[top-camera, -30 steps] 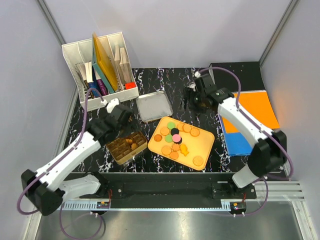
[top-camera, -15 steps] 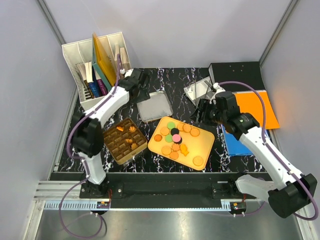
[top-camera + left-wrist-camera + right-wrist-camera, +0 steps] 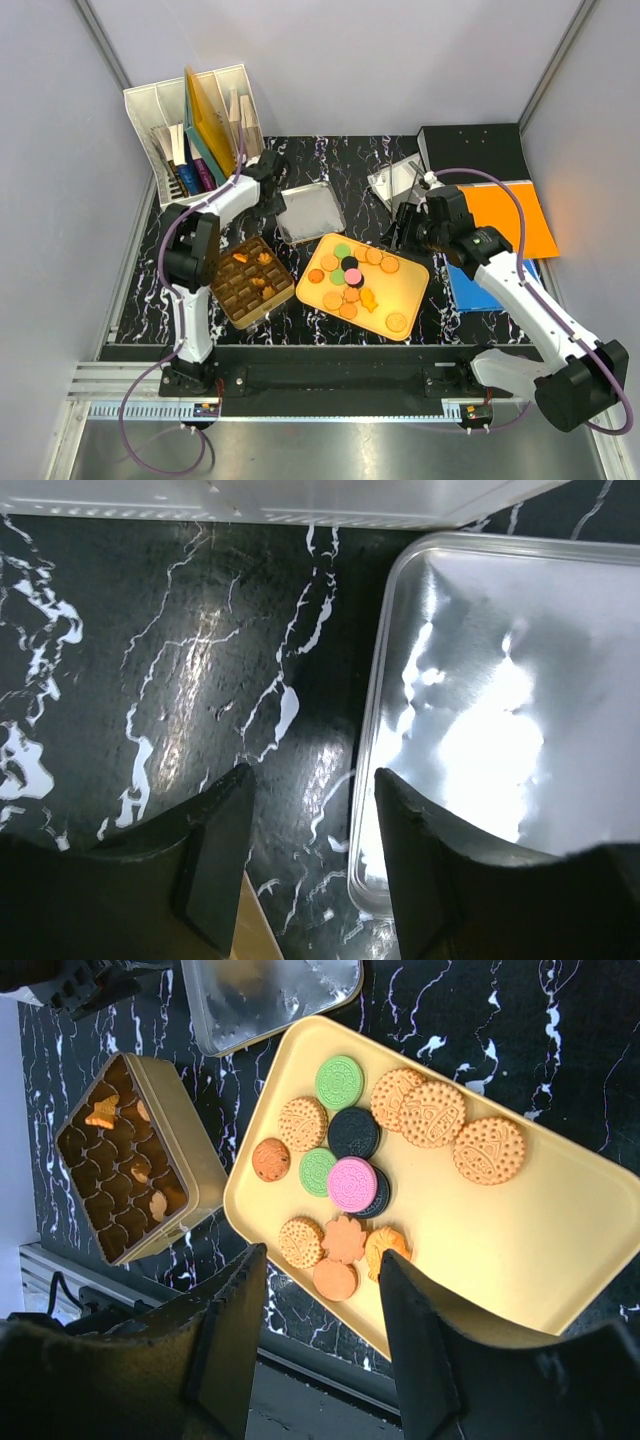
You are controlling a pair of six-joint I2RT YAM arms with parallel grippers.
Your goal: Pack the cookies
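Observation:
The cookies (image 3: 350, 275) lie on a yellow tray (image 3: 410, 292): tan, orange, green, pink and dark discs, plus fish-like shapes. A gold compartment tin (image 3: 250, 282) holds a few cookies. Its silver lid (image 3: 308, 212) lies behind. My left gripper (image 3: 272, 190) is open and empty, low over the lid's left edge (image 3: 400, 730); in the left wrist view the gripper (image 3: 315, 810) straddles that rim. My right gripper (image 3: 403, 232) is open and empty above the tray's far right corner. The right wrist view shows the gripper (image 3: 320, 1290), cookies (image 3: 352, 1182), tray (image 3: 520, 1250) and tin (image 3: 135, 1160).
A white desk organiser (image 3: 200, 125) with books stands at the back left, close to the left gripper. A black box (image 3: 475, 145), an orange folder (image 3: 515, 215) and a blue notebook (image 3: 480, 280) lie on the right. A small silvery item (image 3: 395, 180) sits behind the right gripper.
My left arm has swung from over the tin to the lid's left edge and settled lower. My right gripper has moved from the back toward the tray.

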